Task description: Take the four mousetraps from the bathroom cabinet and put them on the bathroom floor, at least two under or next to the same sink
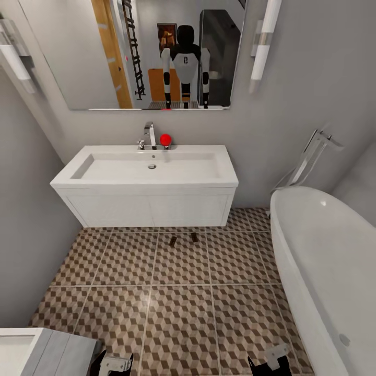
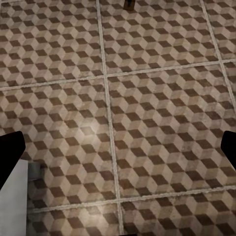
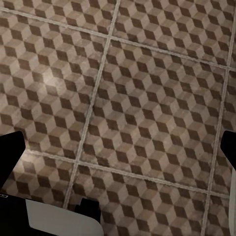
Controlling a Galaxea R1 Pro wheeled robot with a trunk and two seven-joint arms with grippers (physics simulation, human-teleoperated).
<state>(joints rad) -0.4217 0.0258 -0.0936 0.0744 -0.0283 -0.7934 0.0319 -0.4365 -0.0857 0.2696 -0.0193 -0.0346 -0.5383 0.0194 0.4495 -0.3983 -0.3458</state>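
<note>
Two small indistinct objects (image 1: 183, 239) near sink (image 1: 146, 180)

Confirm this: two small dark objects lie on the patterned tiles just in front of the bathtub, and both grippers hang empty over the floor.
Wrong in one respect: the head view shows the two small dark objects on the bathroom floor just in front of the sink vanity, not the bathtub. The rest holds: the left gripper and right gripper hang open and empty over the tiles.
</note>
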